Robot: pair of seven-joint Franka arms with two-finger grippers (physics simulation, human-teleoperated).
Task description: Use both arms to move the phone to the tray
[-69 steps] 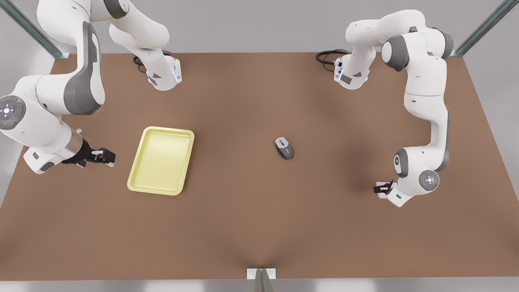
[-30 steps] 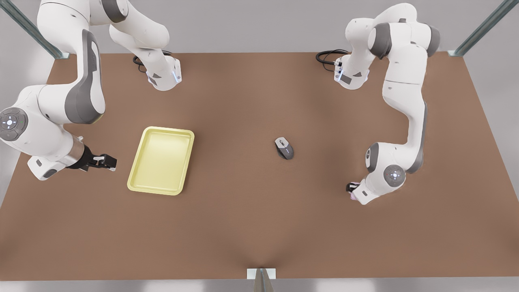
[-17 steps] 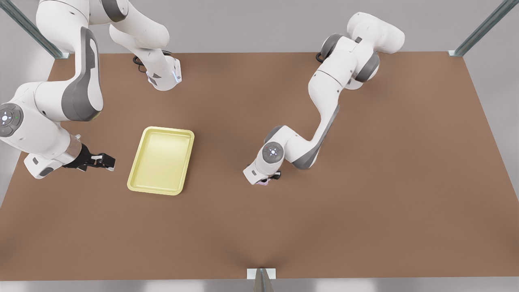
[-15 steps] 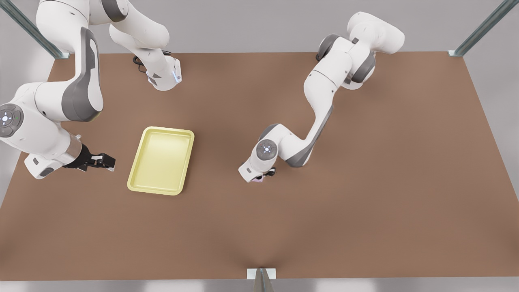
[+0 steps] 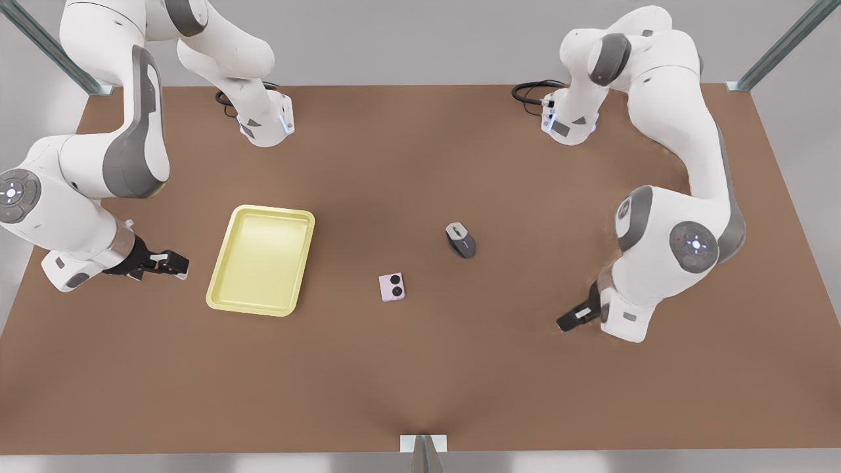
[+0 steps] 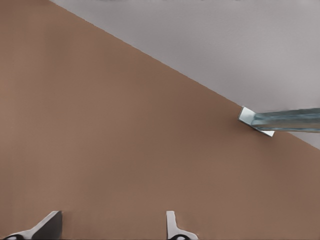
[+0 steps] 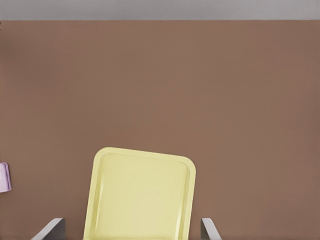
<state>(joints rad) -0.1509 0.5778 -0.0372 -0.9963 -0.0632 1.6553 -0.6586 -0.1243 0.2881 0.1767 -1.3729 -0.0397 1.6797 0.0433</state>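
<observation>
Pink phone (image 5: 391,287) lies flat on the desk (image 5: 420,381), circles toward the front view's right. Tray (image 5: 261,259) bare. Right pincer (image 5: 179,263) beside the tray and left pincer (image 5: 566,324) at the front view's right both gape, holding nothing.

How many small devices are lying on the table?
2: the phone lies right of the tray in the front view; the mouse lies further right, apart from it.

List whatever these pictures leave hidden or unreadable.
- The phone, right wrist view: cut by the picture's edge, so its black circles are out of sight.
- The tray, right wrist view: its near end runs off the picture's edge.
- The computer mouse, front view: too small to make out its buttons.
</observation>
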